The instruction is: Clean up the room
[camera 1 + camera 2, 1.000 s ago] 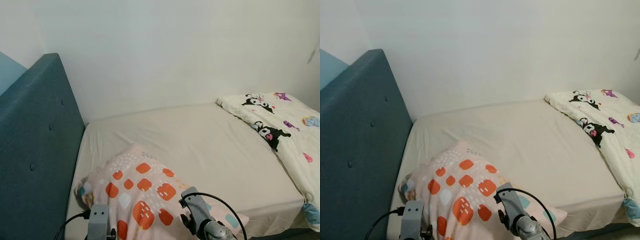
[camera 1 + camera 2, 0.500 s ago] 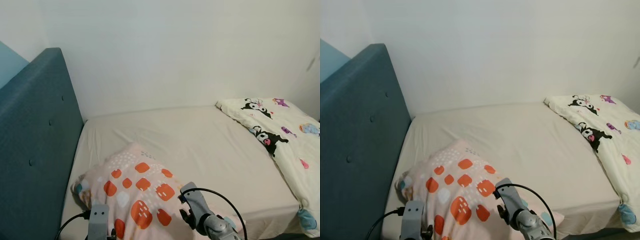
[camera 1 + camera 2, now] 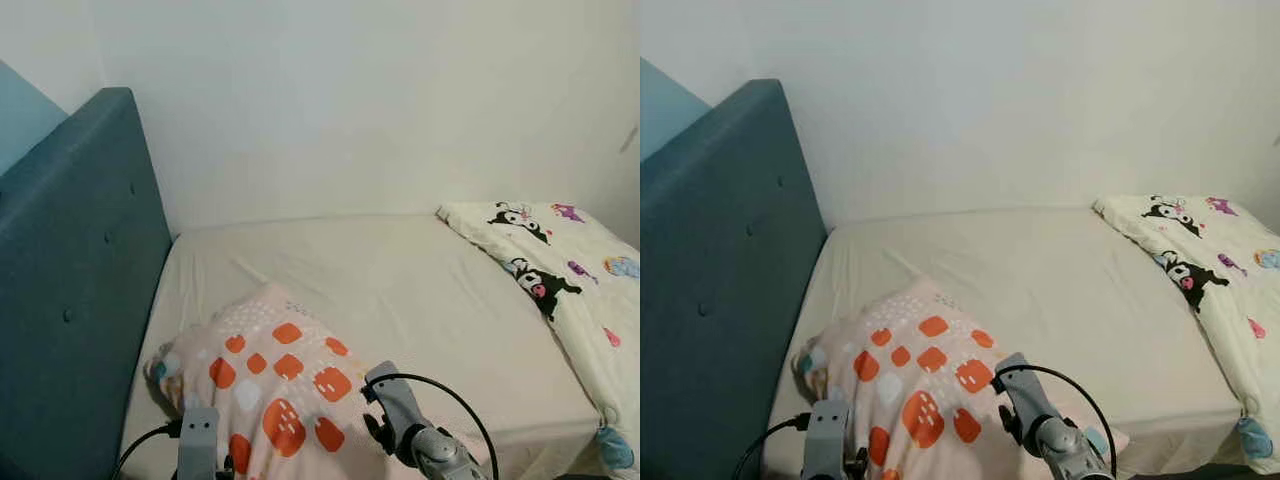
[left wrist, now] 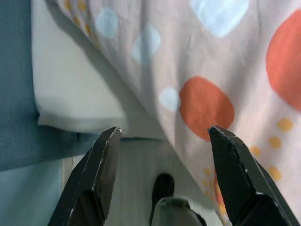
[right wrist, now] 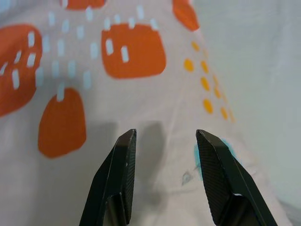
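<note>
Lying on the near left part of the bed (image 3: 400,290), close to the blue headboard (image 3: 70,290), is a pink pillow (image 3: 270,380) with orange and pale blue patches; a cartoon-print quilt (image 3: 560,280) is bunched at the bed's far right, well apart from it. The right gripper (image 5: 164,176) hangs just above the pillow's near right end with its fingers (image 5: 117,179) spread, nothing between them. The left gripper (image 4: 162,174) sits at the pillow's near left edge by the mattress corner, fingers (image 4: 99,174) wide apart and holding nothing, with the pillow's cloth passing under them.
</note>
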Motion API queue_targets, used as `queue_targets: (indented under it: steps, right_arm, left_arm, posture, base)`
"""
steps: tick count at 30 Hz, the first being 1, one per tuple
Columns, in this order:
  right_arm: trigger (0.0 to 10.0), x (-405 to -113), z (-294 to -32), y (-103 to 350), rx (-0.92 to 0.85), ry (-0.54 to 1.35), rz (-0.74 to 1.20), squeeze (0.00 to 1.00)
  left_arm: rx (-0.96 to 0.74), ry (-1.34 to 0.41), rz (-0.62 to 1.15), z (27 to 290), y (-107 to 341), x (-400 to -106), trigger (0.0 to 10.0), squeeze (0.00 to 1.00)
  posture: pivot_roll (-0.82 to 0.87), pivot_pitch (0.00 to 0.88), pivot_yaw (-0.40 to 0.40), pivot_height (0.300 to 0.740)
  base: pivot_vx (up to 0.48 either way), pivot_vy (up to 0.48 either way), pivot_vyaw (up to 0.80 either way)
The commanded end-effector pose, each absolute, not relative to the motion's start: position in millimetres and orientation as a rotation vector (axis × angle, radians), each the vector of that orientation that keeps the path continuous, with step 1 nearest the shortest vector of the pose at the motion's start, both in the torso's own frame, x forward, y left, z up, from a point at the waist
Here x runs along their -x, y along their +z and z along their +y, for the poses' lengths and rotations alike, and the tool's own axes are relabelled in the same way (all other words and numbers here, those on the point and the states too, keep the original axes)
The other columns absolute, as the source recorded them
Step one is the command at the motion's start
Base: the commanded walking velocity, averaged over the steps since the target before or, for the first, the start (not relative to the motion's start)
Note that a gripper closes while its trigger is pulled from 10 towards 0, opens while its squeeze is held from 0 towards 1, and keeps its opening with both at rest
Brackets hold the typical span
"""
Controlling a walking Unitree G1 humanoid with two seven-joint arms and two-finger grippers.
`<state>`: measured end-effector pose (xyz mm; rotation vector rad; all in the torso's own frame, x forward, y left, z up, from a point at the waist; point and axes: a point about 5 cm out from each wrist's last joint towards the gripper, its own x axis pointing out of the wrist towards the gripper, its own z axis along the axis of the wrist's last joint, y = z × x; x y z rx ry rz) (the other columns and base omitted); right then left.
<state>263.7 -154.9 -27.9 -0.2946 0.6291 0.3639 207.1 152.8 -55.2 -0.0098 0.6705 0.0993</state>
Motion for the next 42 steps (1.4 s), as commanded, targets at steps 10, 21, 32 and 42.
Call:
queue_targets:
  steps: [10,21,32,42]
  right_arm:
    - [10.0,-266.5,-152.5,-25.9,0.299,0.358,0.617,0.00]
    - [10.0,-264.3,-158.4,-27.6,0.312,0.343,0.629,0.00]
    - [10.0,-264.0,-158.0,-28.3,0.314,0.344,0.633,0.00]
    - [10.0,-262.0,-158.5,-29.9,0.319,0.349,0.642,0.00]
  left_arm:
    - [0.003,0.089,0.673,152.4,-55.5,-206.3,10.0,0.00]
    - [0.009,0.083,0.677,148.8,-55.6,-205.9,10.0,0.00]
    - [0.007,0.086,0.680,150.2,-56.1,-205.5,10.0,0.00]
    - [0.007,0.087,0.684,150.7,-56.8,-204.4,10.0,0.00]
  posture:
    - [-0.11,0.000,-0.069,0.740]
    - [-0.11,0.000,-0.071,0.740]
    - [-0.11,0.000,-0.072,0.740]
    - [-0.11,0.000,-0.071,0.740]
  base:
    - [0.000,0.000,0.00]
    - [0.000,0.000,0.00]
    - [0.000,0.000,0.00]
    - [0.000,0.000,0.00]
